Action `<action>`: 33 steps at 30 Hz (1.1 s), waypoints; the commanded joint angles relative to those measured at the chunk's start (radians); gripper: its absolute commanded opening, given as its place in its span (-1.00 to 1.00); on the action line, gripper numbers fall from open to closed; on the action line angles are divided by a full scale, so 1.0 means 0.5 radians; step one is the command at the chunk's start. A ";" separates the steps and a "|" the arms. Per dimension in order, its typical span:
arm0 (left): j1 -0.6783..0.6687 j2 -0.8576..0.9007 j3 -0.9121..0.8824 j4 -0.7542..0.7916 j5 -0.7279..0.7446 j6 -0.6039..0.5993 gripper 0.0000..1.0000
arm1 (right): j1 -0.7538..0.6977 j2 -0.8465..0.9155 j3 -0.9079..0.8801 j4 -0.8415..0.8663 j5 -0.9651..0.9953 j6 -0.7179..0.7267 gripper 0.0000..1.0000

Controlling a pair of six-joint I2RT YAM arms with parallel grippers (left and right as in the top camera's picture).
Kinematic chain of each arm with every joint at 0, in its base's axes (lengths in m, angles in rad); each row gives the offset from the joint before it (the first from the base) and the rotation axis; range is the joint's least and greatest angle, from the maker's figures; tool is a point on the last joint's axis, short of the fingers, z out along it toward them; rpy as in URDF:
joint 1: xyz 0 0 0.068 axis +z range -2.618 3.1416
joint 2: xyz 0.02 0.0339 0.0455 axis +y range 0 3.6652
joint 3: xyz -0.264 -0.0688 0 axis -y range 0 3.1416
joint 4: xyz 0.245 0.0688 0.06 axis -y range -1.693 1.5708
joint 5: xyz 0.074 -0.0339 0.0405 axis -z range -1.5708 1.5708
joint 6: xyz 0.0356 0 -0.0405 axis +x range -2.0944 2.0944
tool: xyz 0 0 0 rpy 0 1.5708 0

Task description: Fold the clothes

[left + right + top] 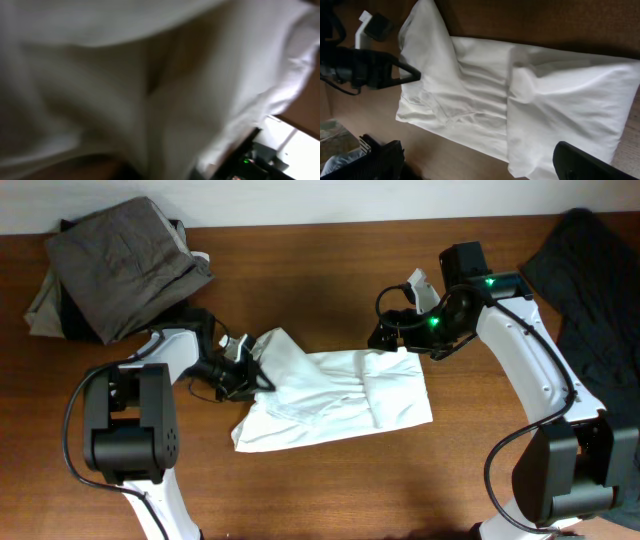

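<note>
Meanwhile the white garment (335, 395) lay rumpled on the wooden table (330, 490), the left gripper (243, 370) clamped on its left edge, the right gripper (388, 338) spread apart over its far edge.

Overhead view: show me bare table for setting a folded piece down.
Free: front table strip below the white garment, between left arm and right arm; back strip between the grey pile and right arm. Crowded: both garment ends, where the arms work, and the far-right dark cloth.
</note>
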 commanded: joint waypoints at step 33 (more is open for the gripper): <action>-0.921 -0.481 0.685 -0.403 -0.858 -0.591 -0.92 | 0.115 0.111 -0.869 0.761 0.130 0.280 0.79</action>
